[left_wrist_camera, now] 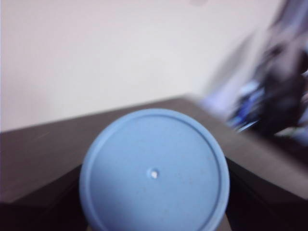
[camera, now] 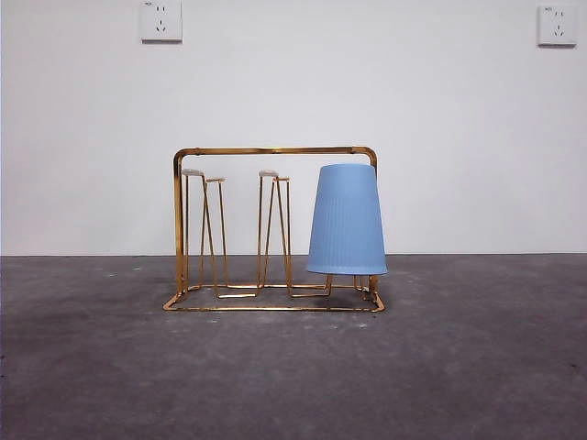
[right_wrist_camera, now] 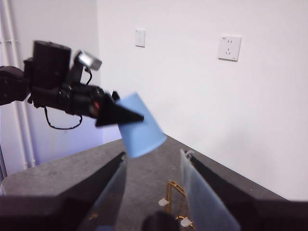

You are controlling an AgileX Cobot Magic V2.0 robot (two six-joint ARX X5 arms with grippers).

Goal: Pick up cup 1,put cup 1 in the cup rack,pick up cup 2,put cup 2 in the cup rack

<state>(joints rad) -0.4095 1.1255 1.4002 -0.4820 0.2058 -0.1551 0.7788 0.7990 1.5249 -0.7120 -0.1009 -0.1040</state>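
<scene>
Fingers of the left gripper (right_wrist_camera: 122, 115) clamp a blue cup (right_wrist_camera: 140, 126); right gripper (right_wrist_camera: 154, 166) parted, blurred.

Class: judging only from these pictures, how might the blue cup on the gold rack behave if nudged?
The blue cup sits upside down over a prong of the cup rack, so it would probably wobble rather than slide. Its thin, ribbed wall suggests light plastic, easily knocked. Off the rack, its tapered shape would likely roll in a curve.

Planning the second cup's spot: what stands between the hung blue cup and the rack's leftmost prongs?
In the front view, only the middle prongs of the cup rack, bare, stand between the blue cup and the leftmost prongs.
</scene>
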